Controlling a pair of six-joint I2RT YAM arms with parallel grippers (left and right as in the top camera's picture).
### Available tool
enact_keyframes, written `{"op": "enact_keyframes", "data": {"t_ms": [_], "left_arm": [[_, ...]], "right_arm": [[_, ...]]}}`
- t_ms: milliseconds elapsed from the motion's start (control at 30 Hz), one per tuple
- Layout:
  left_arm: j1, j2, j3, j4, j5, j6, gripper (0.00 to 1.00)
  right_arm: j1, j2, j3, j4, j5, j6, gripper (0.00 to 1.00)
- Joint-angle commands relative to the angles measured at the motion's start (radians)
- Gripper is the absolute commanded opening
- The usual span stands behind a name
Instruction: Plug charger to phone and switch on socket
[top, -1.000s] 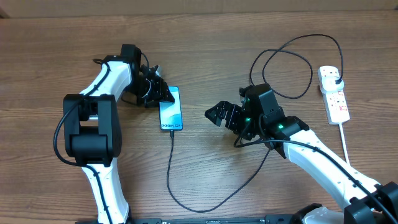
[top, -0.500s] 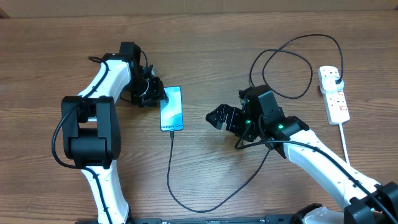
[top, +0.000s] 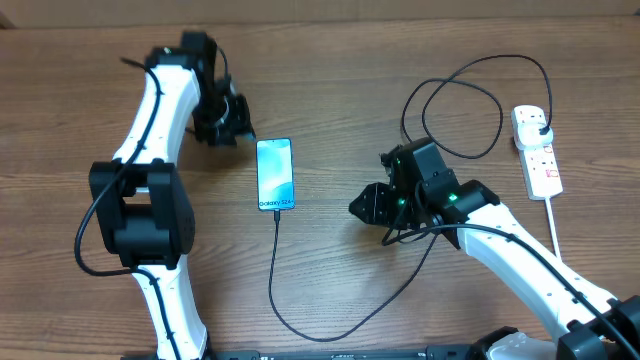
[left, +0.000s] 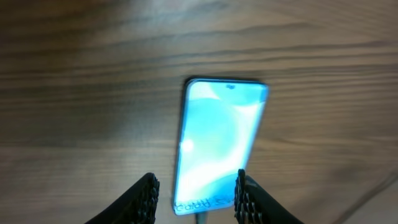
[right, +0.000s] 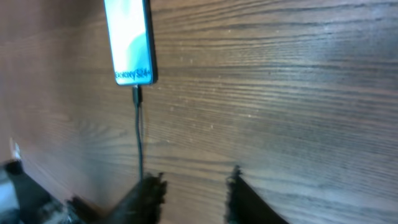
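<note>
The phone lies flat on the wooden table, screen lit, also seen in the left wrist view and the right wrist view. The charger, a thin black cable, sits with its tip in the phone's near end and loops away to a white plug in the socket at the far right. My left gripper stands open up and left of the phone, apart from it. My right gripper hovers right of the phone, jaws apart, nothing between them.
The cable makes a wide loop behind the right arm and another near the table's front edge. A thick white cord runs from the socket toward the front right. Bare wood lies between the arms.
My left gripper has drawn back up and left, off the phone's corner. The right gripper's jaws have narrowed from wide open, and it has shifted slightly right.
</note>
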Motion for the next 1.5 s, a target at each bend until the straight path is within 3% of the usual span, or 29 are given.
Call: {"op": "enact_keyframes", "data": {"t_ms": [0, 100, 333, 433, 500, 533, 567, 600, 700, 900, 1467], "left_arm": [[0.003, -0.088, 0.176, -0.069, 0.026, 0.008, 0.43], [0.003, -0.143, 0.264, -0.095, 0.082, 0.017, 0.44], [0.003, -0.288, 0.311, -0.09, 0.147, 0.017, 0.48], [0.003, -0.326, 0.311, -0.091, 0.136, 0.017, 0.49], [0.003, -0.327, 0.31, -0.102, 0.137, 0.017, 0.56], [0.003, -0.327, 0.309, -0.106, 0.137, 0.016, 0.61], [0.003, -0.327, 0.308, -0.111, 0.137, 0.016, 0.98], [0.003, -0.327, 0.308, -0.112, 0.135, 0.017, 1.0], [0.003, -0.327, 0.308, -0.111, 0.136, 0.017, 1.0], [0.003, -0.327, 0.308, -0.111, 0.136, 0.017, 1.0], [0.004, -0.327, 0.308, -0.111, 0.136, 0.017, 1.0]], "right_arm": [[-0.02, -0.053, 0.08, -0.032, 0.034, -0.05, 0.17], [-0.066, -0.084, 0.127, -0.087, 0.041, -0.054, 0.04], [-0.307, -0.159, 0.263, -0.245, 0.039, -0.105, 0.04], [-0.472, -0.167, 0.277, -0.243, 0.021, -0.105, 0.04], [-0.613, -0.159, 0.277, -0.236, -0.035, -0.105, 0.04], [-0.664, -0.154, 0.277, -0.232, -0.054, -0.105, 0.04], [-0.708, -0.149, 0.277, -0.228, -0.068, -0.105, 0.04], [-0.756, -0.142, 0.277, -0.223, -0.079, -0.105, 0.04], [-0.933, -0.088, 0.277, -0.183, -0.132, -0.105, 0.04], [-1.094, 0.098, 0.277, -0.049, -0.208, -0.113, 0.04], [-1.187, 0.413, 0.277, 0.211, -0.198, -0.04, 0.04]]}}
